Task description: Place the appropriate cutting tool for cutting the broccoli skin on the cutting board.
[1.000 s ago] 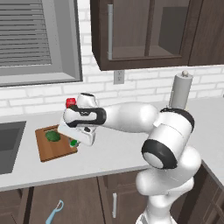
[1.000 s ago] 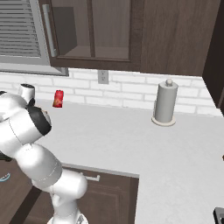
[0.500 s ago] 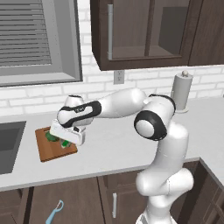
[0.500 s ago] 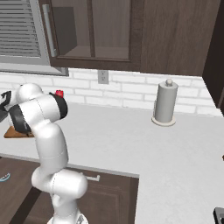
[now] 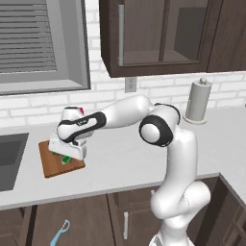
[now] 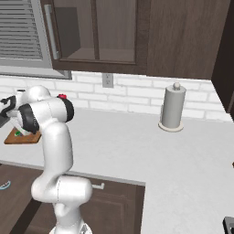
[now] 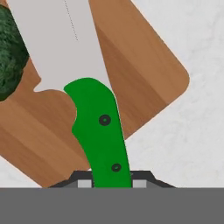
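Our pincer (image 5: 67, 156) is clamped on the green handle of the knife (image 7: 83, 87), low over the cutting board (image 5: 48, 165) at the left of the counter (image 5: 120, 158). In the hand view we see a pale silvery blade, broad and plain, and a bright green curved handle with two dark rivets; we read no writing on it. Its long axis runs from the fingers out over the brown board, the blade passing just beside the dark green broccoli (image 7: 11, 52).

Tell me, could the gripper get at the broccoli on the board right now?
Probably not. The gripper is shut on the knife, whose blade lies over the cutting board beside the broccoli, so its fingers aren't free.
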Controlling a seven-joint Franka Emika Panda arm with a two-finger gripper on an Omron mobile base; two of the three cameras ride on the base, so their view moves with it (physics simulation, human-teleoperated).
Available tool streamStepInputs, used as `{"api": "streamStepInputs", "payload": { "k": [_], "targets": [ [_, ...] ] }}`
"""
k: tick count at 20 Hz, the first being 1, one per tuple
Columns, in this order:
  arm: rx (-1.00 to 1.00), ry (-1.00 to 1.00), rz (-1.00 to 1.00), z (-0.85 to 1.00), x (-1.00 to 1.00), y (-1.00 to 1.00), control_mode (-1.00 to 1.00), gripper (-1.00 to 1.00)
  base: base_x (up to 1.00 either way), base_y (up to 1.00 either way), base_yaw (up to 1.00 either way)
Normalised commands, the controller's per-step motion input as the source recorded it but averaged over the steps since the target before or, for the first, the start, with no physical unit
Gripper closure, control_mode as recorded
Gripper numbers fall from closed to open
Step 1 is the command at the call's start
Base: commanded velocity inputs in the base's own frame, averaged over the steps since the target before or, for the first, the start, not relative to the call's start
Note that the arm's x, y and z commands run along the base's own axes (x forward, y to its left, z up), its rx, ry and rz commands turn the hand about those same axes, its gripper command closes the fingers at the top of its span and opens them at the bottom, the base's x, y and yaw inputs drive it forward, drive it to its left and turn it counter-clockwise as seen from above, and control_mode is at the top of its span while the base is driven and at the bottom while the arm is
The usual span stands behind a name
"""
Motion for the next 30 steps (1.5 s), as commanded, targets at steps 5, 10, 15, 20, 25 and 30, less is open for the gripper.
{"api": "streamStepInputs", "payload": {
  "k": [5,10,15,20,25,30],
  "targets": [
    [-0.01,0.00,0.00,-0.42,0.15,0.06,-1.00,1.00,0.00,0.00,0.00],
    [-0.01,0.00,0.00,-0.37,0.13,0.09,-1.00,1.00,0.00,0.00,0.00],
    [-0.01,0.00,0.00,-0.15,0.00,0.03,-1.00,-1.00,0.00,0.00,0.00],
    [0.00,0.00,-0.01,0.06,-0.06,0.00,-1.00,-1.00,0.00,0.00,0.00],
    [0.00,-0.01,-0.01,0.26,-0.41,-0.10,-1.00,-1.00,0.00,0.00,0.00],
    [0.01,-0.07,-0.01,0.56,-0.58,-0.25,-1.00,-1.00,0.00,0.00,0.00]
  ]
}}
